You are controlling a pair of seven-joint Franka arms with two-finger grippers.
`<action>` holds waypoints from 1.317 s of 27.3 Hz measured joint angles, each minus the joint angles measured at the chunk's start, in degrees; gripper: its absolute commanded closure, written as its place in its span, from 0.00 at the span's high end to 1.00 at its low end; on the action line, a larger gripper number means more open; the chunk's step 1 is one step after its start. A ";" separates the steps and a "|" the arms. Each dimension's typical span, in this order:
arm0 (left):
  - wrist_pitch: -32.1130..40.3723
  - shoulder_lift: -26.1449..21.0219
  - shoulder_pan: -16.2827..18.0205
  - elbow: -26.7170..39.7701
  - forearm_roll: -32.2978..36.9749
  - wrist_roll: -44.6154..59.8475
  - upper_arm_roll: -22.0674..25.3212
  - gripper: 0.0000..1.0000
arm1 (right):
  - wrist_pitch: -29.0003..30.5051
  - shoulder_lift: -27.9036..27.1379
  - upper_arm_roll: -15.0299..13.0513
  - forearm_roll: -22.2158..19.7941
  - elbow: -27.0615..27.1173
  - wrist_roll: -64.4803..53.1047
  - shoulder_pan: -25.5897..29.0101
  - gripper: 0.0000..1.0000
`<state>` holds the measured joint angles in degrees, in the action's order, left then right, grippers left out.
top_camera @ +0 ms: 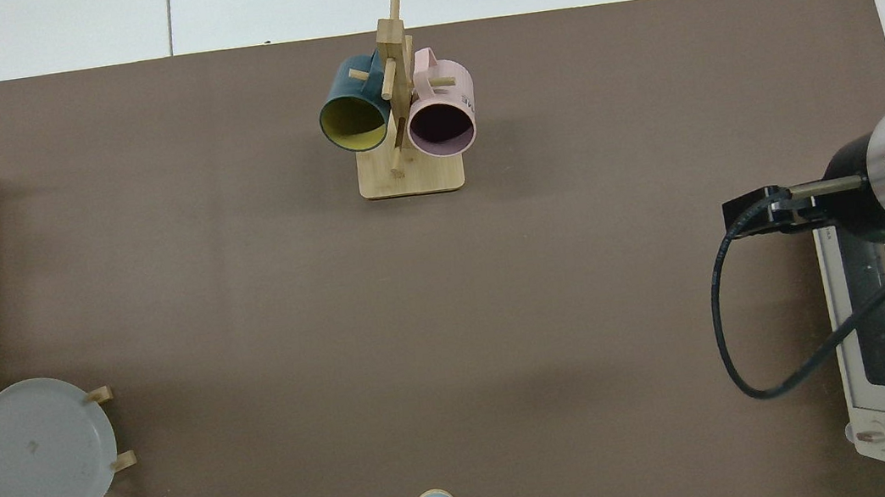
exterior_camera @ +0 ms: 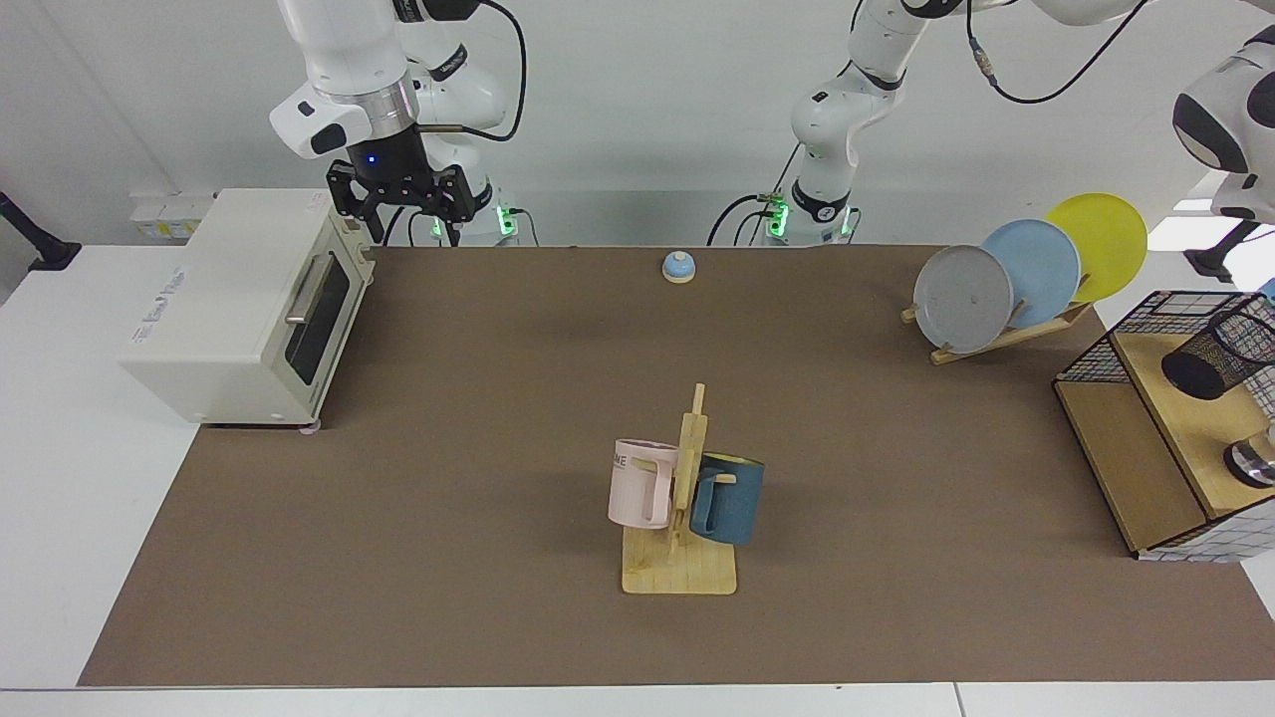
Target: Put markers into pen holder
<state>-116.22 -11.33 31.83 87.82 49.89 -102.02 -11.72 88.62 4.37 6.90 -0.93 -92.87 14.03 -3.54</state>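
Brown mat (exterior_camera: 478, 418) fills the middle of the frame, toaster oven (exterior_camera: 239, 309) sits at its upper left edge. Far right, the wire basket (exterior_camera: 1106, 344) wraps a wooden shelf (exterior_camera: 1126, 468), and the pen holder (exterior_camera: 1217, 356) stands upright on that shelf's top, at the right edge of the frame, mouth up. No marker shows in either view. Upper right, three plates, grey (exterior_camera: 962, 299), blue (exterior_camera: 1036, 267), yellow (exterior_camera: 1101, 242), lean in a rack. Centre bottom, the mug tree (exterior_camera: 681, 538) carries a pink mug (exterior_camera: 640, 483) and a blue mug (exterior_camera: 729, 498). The right gripper (exterior_camera: 400, 214) hangs upper left over the oven's back corner, fingers spread apart, nothing between them; this arm waits. The left arm (exterior_camera: 847, 90) rises top centre and leaves the frame; its gripper is out of sight. A small blue bell (exterior_camera: 678, 266) sits at the top centre of the mat.
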 measured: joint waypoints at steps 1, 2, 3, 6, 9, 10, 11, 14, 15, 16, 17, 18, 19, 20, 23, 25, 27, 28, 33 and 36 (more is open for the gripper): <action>0.01 0.00 0.05 0.21 -0.22 0.00 0.00 0.00 | 0.00 0.00 0.00 0.00 0.00 0.00 0.00 0.99; 0.01 0.00 0.08 0.47 -0.48 0.00 0.00 0.00 | 0.00 0.00 0.00 0.00 0.00 0.00 0.00 0.99; 0.01 0.00 0.09 0.76 -0.70 0.03 0.00 0.00 | 0.00 0.00 0.00 0.00 0.00 0.00 0.00 0.99; 0.01 0.00 0.09 1.50 -1.67 0.15 -0.05 0.00 | 0.00 0.00 0.01 0.00 0.00 0.00 0.00 0.99; -0.02 0.00 0.09 2.17 -2.65 0.25 -0.10 0.00 | 0.00 0.00 0.00 0.00 0.00 0.00 0.00 0.99; -0.03 0.00 0.09 2.36 -2.77 0.32 -0.10 0.00 | 0.00 0.00 0.00 0.00 0.00 0.00 0.00 0.99; -0.04 -0.01 0.09 2.57 -2.87 0.39 -0.10 0.00 | 0.00 0.00 0.00 0.00 0.00 0.00 0.00 0.99; -0.39 -0.04 0.16 3.23 -2.99 0.58 -0.06 0.00 | 0.00 0.00 0.00 0.00 0.00 0.00 0.00 0.99; -0.81 -0.06 0.22 3.50 -2.99 0.63 0.03 0.00 | 0.00 0.00 0.00 0.00 0.00 0.00 0.00 0.99; -1.29 -0.10 0.29 3.77 -3.00 0.67 0.15 0.00 | 0.00 0.00 0.00 0.00 0.00 0.00 0.00 0.99; -1.72 -0.15 0.40 4.04 -3.00 0.68 0.29 0.00 | 0.00 0.00 0.00 0.00 0.00 0.00 0.00 0.99; -2.11 -0.21 0.54 4.26 -3.05 0.68 0.39 0.00 | 0.00 0.00 0.00 0.00 0.00 0.00 0.00 0.99; -2.36 -0.28 0.68 4.42 -3.15 0.68 0.46 0.00 | 0.00 0.00 0.00 0.00 0.00 0.00 0.00 0.99; -2.51 -0.35 0.81 4.59 -3.45 0.68 0.55 0.00 | 0.00 0.00 0.00 0.00 0.00 0.00 0.00 0.99; -2.78 -0.51 0.93 5.14 -4.53 0.68 0.73 0.00 | 0.00 0.01 0.00 0.00 0.00 0.00 0.00 0.99; -3.01 -0.59 0.93 5.50 -4.88 0.68 0.78 0.00 | 0.00 0.01 0.00 0.00 0.00 0.00 0.00 0.99; -3.15 -0.67 0.93 5.78 -5.06 0.68 0.75 0.00 | 0.00 0.01 0.00 0.00 0.00 0.00 0.00 0.99; -3.19 -0.70 0.93 5.91 -5.11 0.68 0.71 0.00 | 0.00 0.01 0.00 0.00 0.00 0.00 0.00 0.99; -3.53 -0.73 0.93 6.33 -5.25 0.69 0.57 0.00 | 0.00 0.01 0.00 0.00 0.00 0.00 0.00 0.99; -3.65 -0.80 0.92 6.45 -6.06 0.69 0.52 0.00 | 0.00 0.01 0.00 0.00 0.00 0.00 0.00 0.99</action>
<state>-119.87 -12.13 32.75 94.27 43.83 -101.32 -11.20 88.63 4.38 6.90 -0.93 -92.87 14.03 -3.54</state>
